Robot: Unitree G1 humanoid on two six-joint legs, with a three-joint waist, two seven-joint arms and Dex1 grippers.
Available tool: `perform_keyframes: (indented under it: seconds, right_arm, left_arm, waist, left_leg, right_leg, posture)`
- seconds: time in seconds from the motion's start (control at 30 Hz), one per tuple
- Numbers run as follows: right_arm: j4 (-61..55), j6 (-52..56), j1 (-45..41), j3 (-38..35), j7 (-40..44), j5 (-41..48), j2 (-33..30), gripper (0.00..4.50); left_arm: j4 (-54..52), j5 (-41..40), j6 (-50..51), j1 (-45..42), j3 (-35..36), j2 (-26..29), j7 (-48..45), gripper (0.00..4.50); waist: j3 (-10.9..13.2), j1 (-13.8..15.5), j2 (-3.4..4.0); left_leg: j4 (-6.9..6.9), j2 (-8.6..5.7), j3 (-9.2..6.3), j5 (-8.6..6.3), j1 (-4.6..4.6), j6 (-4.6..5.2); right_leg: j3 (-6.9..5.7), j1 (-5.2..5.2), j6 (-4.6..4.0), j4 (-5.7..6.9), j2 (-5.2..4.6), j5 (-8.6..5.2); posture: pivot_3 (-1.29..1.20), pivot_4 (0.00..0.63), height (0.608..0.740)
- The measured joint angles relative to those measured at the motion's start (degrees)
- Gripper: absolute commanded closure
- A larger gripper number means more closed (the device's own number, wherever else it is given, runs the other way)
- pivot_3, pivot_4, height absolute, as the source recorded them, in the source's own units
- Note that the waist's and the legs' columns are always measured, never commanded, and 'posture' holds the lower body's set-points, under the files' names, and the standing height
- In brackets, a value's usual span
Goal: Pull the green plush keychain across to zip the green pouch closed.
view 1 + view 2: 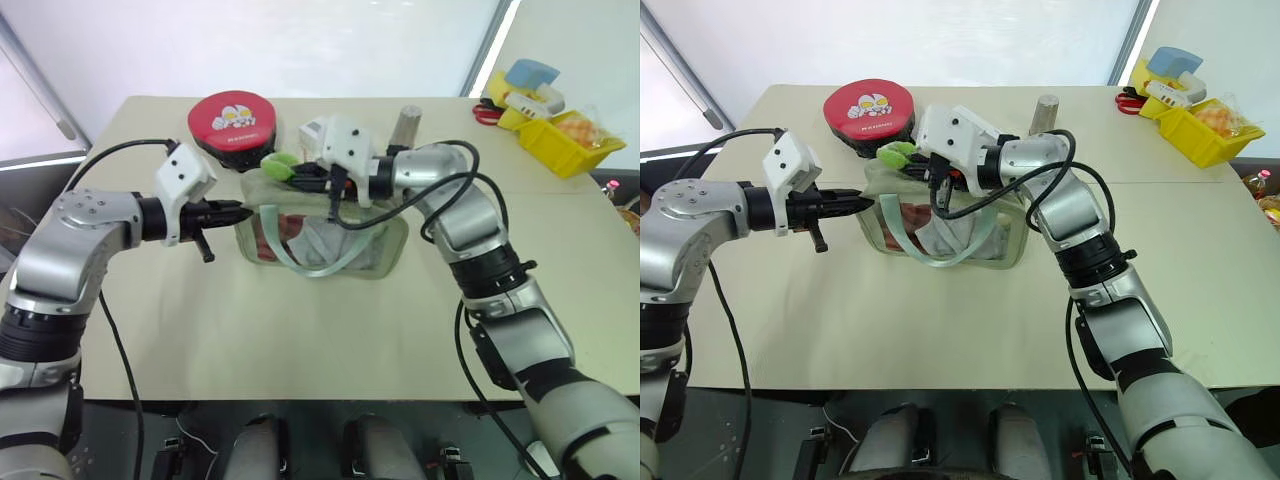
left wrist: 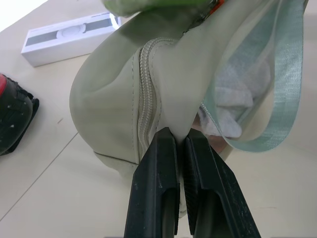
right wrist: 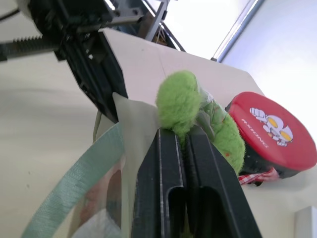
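Left claw (image 1: 243, 212): my fingers are pressed together on a fold of fabric at the left end of the green pouch (image 1: 385, 255), right beside the zipper seam; my left wrist view shows the cloth caught between the two black fingertips.
Right claw (image 3: 185, 134): my fingers are pinched tight on the green plush keychain (image 3: 181, 106); the fuzzy charm bulges out past the fingertips.
Green plush keychain, position: it sits at the upper left corner of the pouch, in my right claw and just in front of the round red-topped case (image 1: 233, 122).
Green pouch, position: it stands on the tabletop (image 1: 300, 340) between my two arms, slightly lifted and stretched at its left end, where I hold it.
Pouch details: the clear window faces me and something reddish and something white show through it; the pale mint strap (image 1: 310, 265) hangs in a loop down the front.
Zipper state: the stretch of teeth near my left claw looks shut, but I cannot tell how much of the opening is closed.
Tabletop, other items: a white box (image 2: 69, 37) lies beyond the pouch, a grey cylinder (image 1: 407, 125) stands behind it, and a yellow bin (image 1: 560, 140) sits on the far right.
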Motion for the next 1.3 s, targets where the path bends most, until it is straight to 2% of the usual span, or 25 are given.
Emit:
perform_keyframes:
  seconds: [0.13,0.5,0.63,0.83,0.97,1.17,1.3]
  right_arm:
    - [-1.78,5.58,-0.04,-3.15,-2.79,1.06,-1.1,4.43]
    - [-21.55,24.23,7.31,-10.4,-14.64,-3.78,-19.81,4.43]
    - [-26.13,28.54,10.5,-11.65,-17.52,-5.06,-22.98,4.43]
    - [-30.49,33.68,23.33,-15.41,-24.77,-6.48,-21.56,4.43]
    - [-30.77,33.59,31.52,-17.49,-29.99,-6.55,-14.98,4.43]
    - [-27.72,29.44,37.09,-15.08,-34.18,-7.14,-8.46,4.43]
    - [-25.04,24.31,40.13,-10.6,-34.57,-8.2,-6.92,4.43]
  left_arm:
    - [0.0,0.0,0.0,0.0,-0.01,-0.33,0.31,4.5]
    - [0.76,0.01,-0.18,-0.13,0.0,-2.0,1.39,4.5]
    - [1.48,0.08,-0.23,-0.56,-0.12,-3.09,1.63,4.5]
    - [1.97,0.13,-0.19,-1.14,-0.47,-4.28,1.61,4.5]
    - [2.11,0.16,-0.07,-1.63,-1.03,-4.64,1.55,4.5]
    - [1.89,0.13,0.53,-1.67,-1.1,-4.6,1.5,4.5]
    - [1.37,0.08,1.2,-1.6,-1.15,-4.6,1.49,4.5]
  waist:
    - [0.0,0.1,0.0]
    - [0.0,0.34,0.0]
    - [0.0,0.44,0.0]
    - [-0.02,0.53,-0.02]
    - [-0.04,0.53,-0.01]
    - [-0.04,0.36,0.0]
    - [-0.04,0.4,0.0]
  left_leg:
    - [0.0,0.0,0.0,0.0,0.0,0.0]
    - [-0.02,-0.04,0.01,0.0,-0.03,0.01]
    - [-0.02,-0.05,-0.03,-0.01,-0.03,0.02]
    - [-0.01,-0.07,-0.08,-0.01,-0.02,0.02]
    - [-0.01,-0.08,-0.17,-0.01,0.02,0.01]
    - [-0.02,-0.12,-0.26,-0.01,0.08,0.01]
    - [-0.02,-0.22,-0.34,-0.01,0.08,0.02]
  right_leg:
    - [0.0,0.0,0.0,0.0,-0.01,0.0]
    - [0.0,0.0,0.0,-0.03,-0.06,0.0]
    - [0.0,0.02,0.0,-0.04,-0.04,0.0]
    - [0.0,0.12,0.0,-0.11,-0.03,0.0]
    - [-0.01,0.22,0.0,-0.13,0.01,0.0]
    - [-0.02,0.3,0.0,-0.15,0.05,0.0]
    - [-0.02,0.34,0.01,-0.15,0.06,-0.01]
  posture:
    - [0.0,0.15,0.74]
    - [0.0,0.15,0.74]
    - [0.0,0.15,0.74]
    - [0.0,0.15,0.74]
    - [0.0,0.15,0.74]
    - [0.0,0.15,0.74]
    - [0.0,0.15,0.74]
